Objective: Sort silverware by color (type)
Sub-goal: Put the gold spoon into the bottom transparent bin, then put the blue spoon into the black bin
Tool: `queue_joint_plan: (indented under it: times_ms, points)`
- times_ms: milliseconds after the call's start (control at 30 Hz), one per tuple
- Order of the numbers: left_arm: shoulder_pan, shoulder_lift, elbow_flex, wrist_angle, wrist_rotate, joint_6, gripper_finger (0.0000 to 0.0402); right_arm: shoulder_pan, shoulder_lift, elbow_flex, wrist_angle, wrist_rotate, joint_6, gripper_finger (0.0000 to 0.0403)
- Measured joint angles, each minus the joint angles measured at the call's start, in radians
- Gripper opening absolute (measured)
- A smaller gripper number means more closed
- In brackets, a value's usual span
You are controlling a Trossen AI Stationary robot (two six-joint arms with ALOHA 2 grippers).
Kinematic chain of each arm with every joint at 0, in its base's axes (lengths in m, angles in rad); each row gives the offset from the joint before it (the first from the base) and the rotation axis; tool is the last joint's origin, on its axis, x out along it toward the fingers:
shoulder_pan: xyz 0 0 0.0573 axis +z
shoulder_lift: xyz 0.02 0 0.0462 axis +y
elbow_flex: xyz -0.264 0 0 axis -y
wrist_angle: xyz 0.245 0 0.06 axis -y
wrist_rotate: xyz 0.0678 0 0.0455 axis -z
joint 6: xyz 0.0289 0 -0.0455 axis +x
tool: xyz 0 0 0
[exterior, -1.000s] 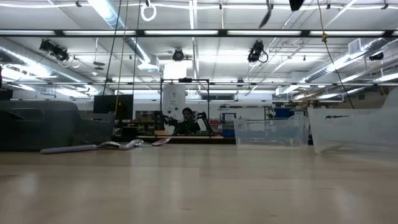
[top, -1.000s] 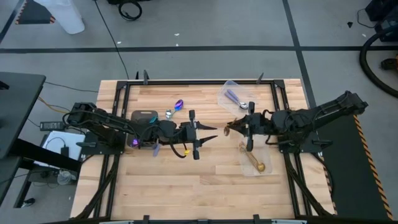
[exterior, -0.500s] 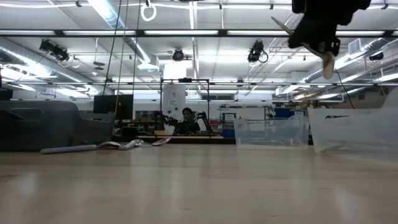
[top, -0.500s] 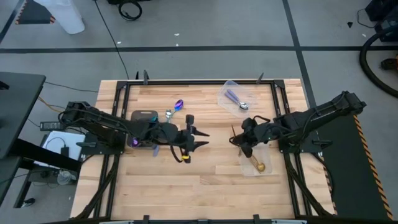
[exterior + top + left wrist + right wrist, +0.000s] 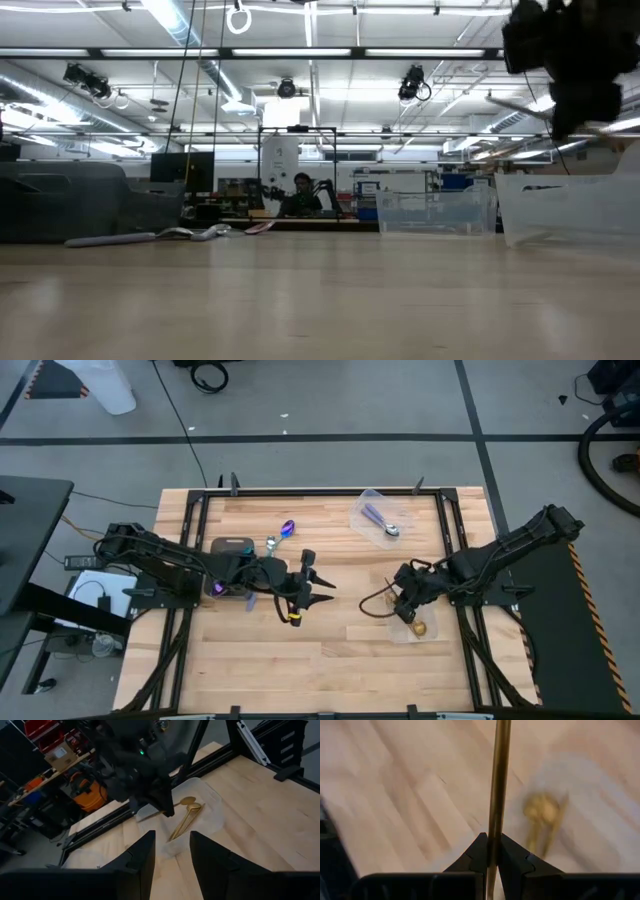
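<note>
Pinched mid-handle in the right gripper (image 5: 490, 851) above the clear container (image 5: 212, 815): gold spoon (image 5: 499, 780), likely light, stiff, slippery; left gripper (image 5: 172, 851) empty, parted.

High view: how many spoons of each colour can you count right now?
Gold: 3, one gold spoon in the right end effector, two gold spoons in the near container
Silver: 2, a lilac-handled spoon in the far container, a silver spoon by the tray
Purple-blue: 2, a purple-blue spoon on the table, one in the dark tray
Total: 7 clearly seen
</note>
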Motion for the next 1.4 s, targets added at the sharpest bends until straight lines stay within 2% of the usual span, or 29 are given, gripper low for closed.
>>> queue_joint_plan:
  times_ms: [167, 367, 700, 900, 967, 1100, 1300, 1400]
  points:
    - [0.0, 0.0, 0.0, -0.002, 0.0, -0.033, 0.013, 0.006, 0.01, -0.09, -0.004, -0.101, 0.095, 0.0038]
    - [0.0, 0.001, 0.0, -0.009, 0.0, -0.046, 0.013, 0.006, 0.01, -0.158, -0.002, -0.135, 0.192, 0.0046]
    - [0.0, 0.001, 0.0, -0.008, 0.0, -0.047, 0.013, 0.002, 0.007, -0.166, 0.008, -0.156, 0.193, 0.0098]
    - [0.0, 0.001, 0.0, -0.017, 0.0, -0.047, 0.013, -0.013, -0.02, -0.149, 0.002, -0.178, 0.203, 0.0106]
    - [0.0, 0.001, 0.0, -0.054, 0.0, -0.057, 0.013, -0.015, -0.031, -0.125, 0.007, -0.158, 0.18, 0.0105]
    - [0.01, 0.001, 0.0, -0.167, 0.002, -0.107, 0.013, -0.014, -0.041, -0.074, 0.006, -0.047, 0.103, 0.0105]
    - [0.063, 0.002, 0.0, -0.389, -0.005, -0.298, 0.013, -0.016, -0.042, -0.015, 0.005, 0.063, -0.091, 0.0105]
    - [0.091, 0.002, 0.0, -0.483, -0.046, -0.375, 0.013, -0.028, -0.042, 0.018, 0.005, 0.141, -0.187, 0.0105]
